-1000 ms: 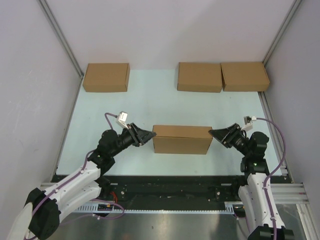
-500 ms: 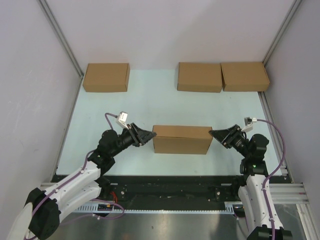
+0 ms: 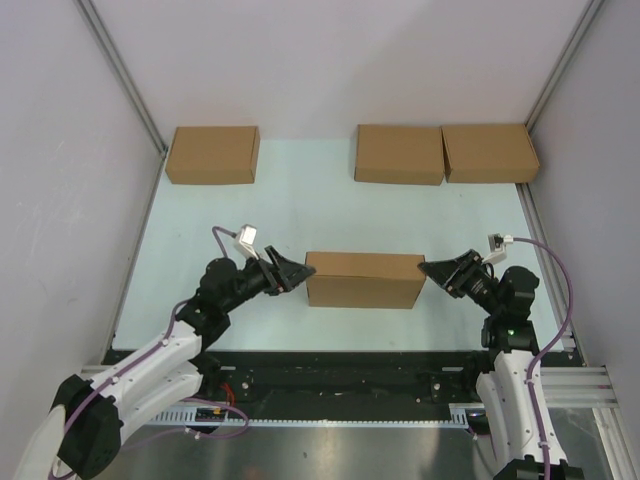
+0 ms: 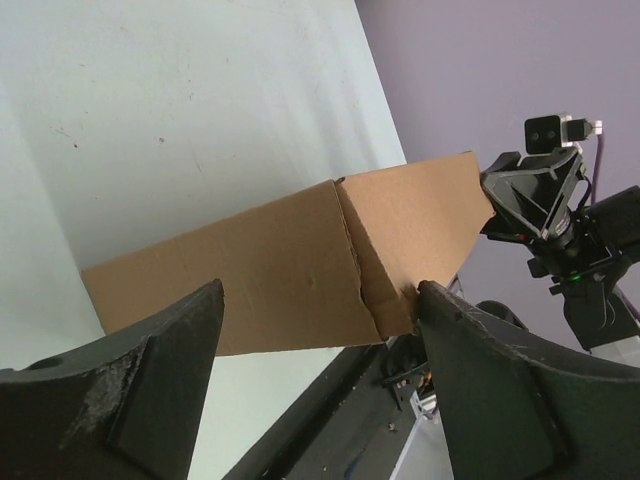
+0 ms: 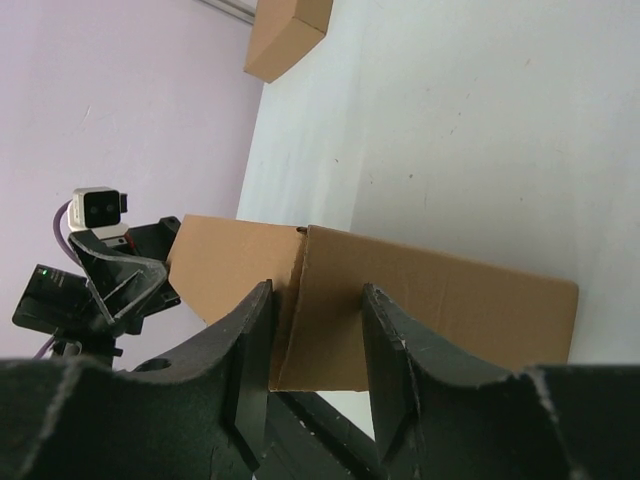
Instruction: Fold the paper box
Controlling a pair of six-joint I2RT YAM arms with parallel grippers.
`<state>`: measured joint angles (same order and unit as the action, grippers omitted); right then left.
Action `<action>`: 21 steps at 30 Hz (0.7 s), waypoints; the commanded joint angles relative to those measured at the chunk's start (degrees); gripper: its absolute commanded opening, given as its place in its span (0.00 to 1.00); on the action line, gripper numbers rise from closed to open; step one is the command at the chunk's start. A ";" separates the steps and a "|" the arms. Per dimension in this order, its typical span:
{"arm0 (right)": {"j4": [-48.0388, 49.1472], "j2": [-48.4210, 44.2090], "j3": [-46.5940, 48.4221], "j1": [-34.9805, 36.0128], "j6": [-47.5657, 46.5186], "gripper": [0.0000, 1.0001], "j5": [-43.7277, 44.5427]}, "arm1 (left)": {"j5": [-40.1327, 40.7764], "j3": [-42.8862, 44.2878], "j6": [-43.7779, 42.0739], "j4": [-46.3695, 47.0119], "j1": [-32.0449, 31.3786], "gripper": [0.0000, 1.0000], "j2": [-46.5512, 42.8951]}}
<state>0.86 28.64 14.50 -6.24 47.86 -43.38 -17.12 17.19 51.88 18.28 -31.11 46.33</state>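
**Near edge.** The left gripper now has its fingers spread wide. In both earlier views they were drawn closer together at the same spot. This is the one clear change. In the left wrist view you see the left end of the paper box framed in the broad gap, and neither finger visibly touches it.

The right gripper keeps its fingers a narrow way apart, much as before. In the overhead view its tip meets the box's right end. The right wrist view shows a corner edge of the box in the gap. You cannot tell whether the fingers pinch the cardboard or only flank it.

**Middle.** Between the two grippers, the paper box lies closed on the pale table. It sits a little to the near side of centre, with its long side running left to right. It has not shifted.

**Far edge.** Three more cardboard boxes line the back of the table. The left box stands alone. The middle box and the right box are just beside each other. All three are unmoved.
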 commanded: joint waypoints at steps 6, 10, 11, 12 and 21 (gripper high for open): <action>-18.18 1.85 -2.64 0.35 -6.81 0.00 1.01 | -7.21 0.91 6.83 7.46 5.10 0.85 1.92; -18.53 2.12 -2.29 0.35 -7.16 0.00 1.01 | -9.06 0.65 8.15 10.45 5.36 0.86 3.24; -18.53 2.12 -2.20 0.35 -7.08 0.00 1.01 | -9.41 0.56 8.41 10.89 5.36 0.85 3.68; -18.53 2.12 -2.11 0.35 -7.16 0.00 1.01 | -10.55 0.48 8.59 11.94 5.45 0.85 4.47; -18.53 2.73 -1.58 0.35 -7.51 0.00 0.84 | -12.05 -4.00 10.17 18.62 5.54 0.59 8.25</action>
<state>-2.13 29.02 16.12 -6.22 45.74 -43.55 -26.39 14.81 60.80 31.55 -26.04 53.36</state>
